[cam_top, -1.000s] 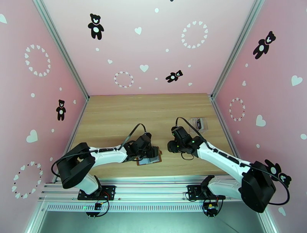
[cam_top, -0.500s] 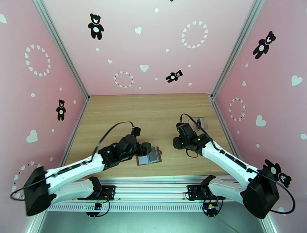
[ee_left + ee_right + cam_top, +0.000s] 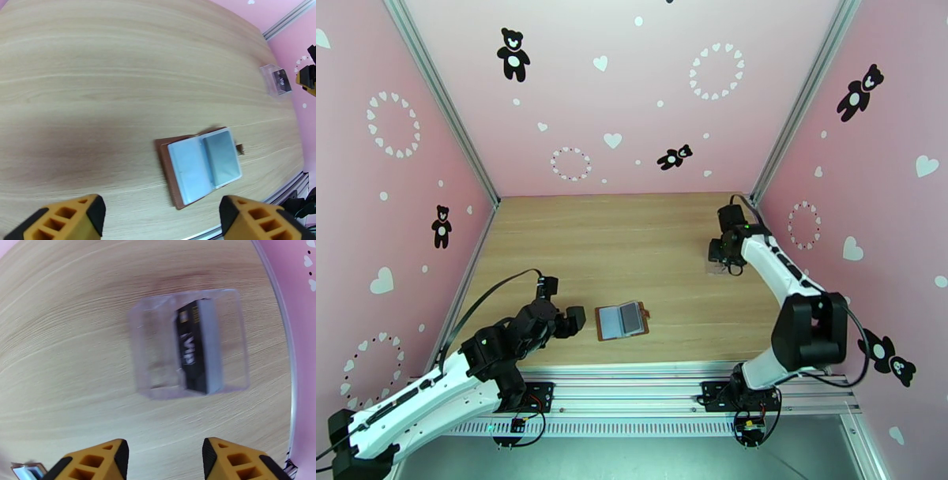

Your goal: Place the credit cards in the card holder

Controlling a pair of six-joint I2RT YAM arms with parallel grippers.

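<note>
- While the brown card holder (image 3: 622,320) lies open on the table (image 3: 632,237), the left gripper (image 3: 573,320) hovers just left of it, fingers apart, empty.
- Well right of the card holder, the right gripper (image 3: 164,461), likewise spread, hangs above black credit cards (image 3: 197,346) in a clear box (image 3: 154,350).

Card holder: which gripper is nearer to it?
Left. The left gripper sits just beside the open card holder, apart from it; the right gripper hangs over the clear box.

Left arm (image 3: 434,387): stretched low, slanting from the near-left corner toward the middle.
Left claw (image 3: 574,320) (image 3: 162,221): jaws wide apart, holding nothing.
Right arm (image 3: 778,268): elbow raised, forearm reaching to the far right.
Right claw (image 3: 720,254) (image 3: 164,461): pointing down, jaws apart, empty.
</note>
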